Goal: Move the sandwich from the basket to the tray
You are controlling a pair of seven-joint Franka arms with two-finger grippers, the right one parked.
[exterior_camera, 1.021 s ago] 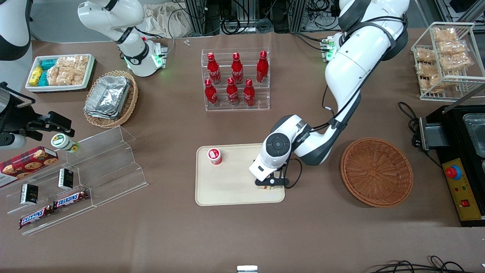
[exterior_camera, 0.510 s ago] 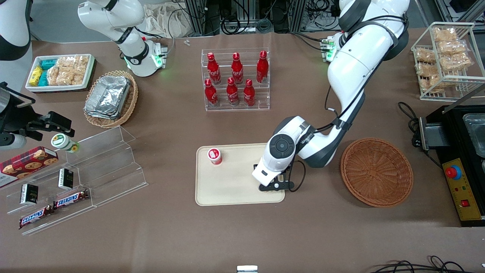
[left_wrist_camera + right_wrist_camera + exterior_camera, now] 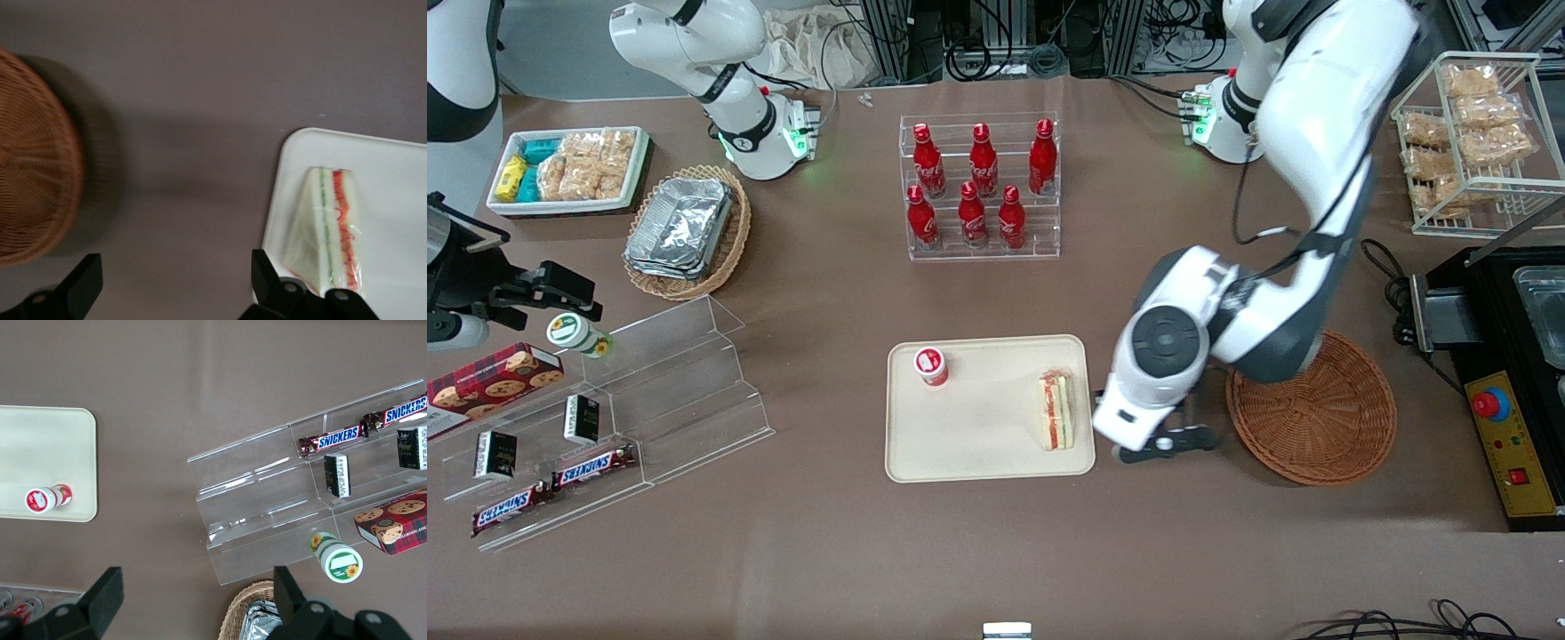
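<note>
Table: brown cloth covered the whole work surface, with cables and racks along the edge farthest from the front camera.
Front view, tray: the cream tray lay near the table's middle, a small red-lidded cup standing on it toward ten o'clock.
Front view, sandwich: the sandwich rested on the tray at its three o'clock edge, out of the basket, its long axis running twelve to six.
Front view, basket: the reddish wicker basket sat empty toward the working arm's end, well apart from the tray.
Front view, gripper: the left gripper hung over bare cloth between tray and basket, holding nothing; the sandwich lay at about nine to ten o'clock from it, near.
Front view, hidden: the arm's wrist covered part of the basket's rim.
Left wrist view, gripper: the fingers stood wide apart, nothing between them.
Left wrist view, sandwich: the wedge lay flat inside the tray's rim, red and green filling stripes showing, clear of the fingers.
Left wrist view, cut off: the basket and tray both ran out of view.
Right wrist view: the tray, cup and clear snack stand showed; the sandwich was out of view.
Judgement: the placing looked done; only pulling clear seemed left.
</note>
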